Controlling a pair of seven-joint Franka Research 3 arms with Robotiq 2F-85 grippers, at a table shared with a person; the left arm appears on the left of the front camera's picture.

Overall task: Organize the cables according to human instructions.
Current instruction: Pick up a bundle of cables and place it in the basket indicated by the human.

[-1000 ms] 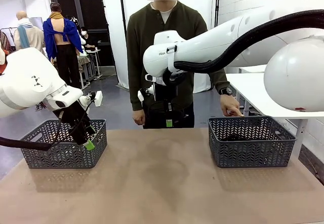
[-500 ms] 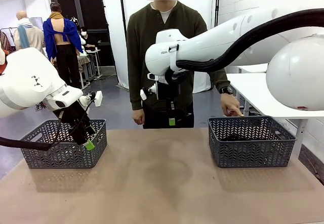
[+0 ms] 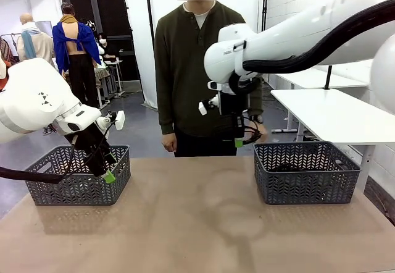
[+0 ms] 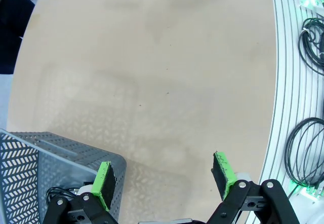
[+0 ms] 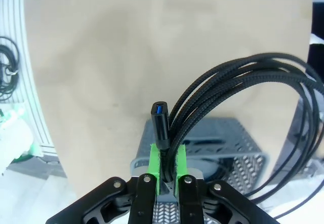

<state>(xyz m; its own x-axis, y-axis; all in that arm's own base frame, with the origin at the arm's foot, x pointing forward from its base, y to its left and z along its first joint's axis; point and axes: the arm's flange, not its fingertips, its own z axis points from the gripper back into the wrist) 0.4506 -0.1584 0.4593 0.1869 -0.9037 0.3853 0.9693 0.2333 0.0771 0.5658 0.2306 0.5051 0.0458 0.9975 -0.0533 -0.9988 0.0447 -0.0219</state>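
The right pincer hangs above the brown table, clamped on a coiled black braided cable whose blue-tipped plug juts up between the green pads. It sits near the right grey basket, in front of a standing person. The left pincer hovers with jaws spread wide and empty, beside the left basket.
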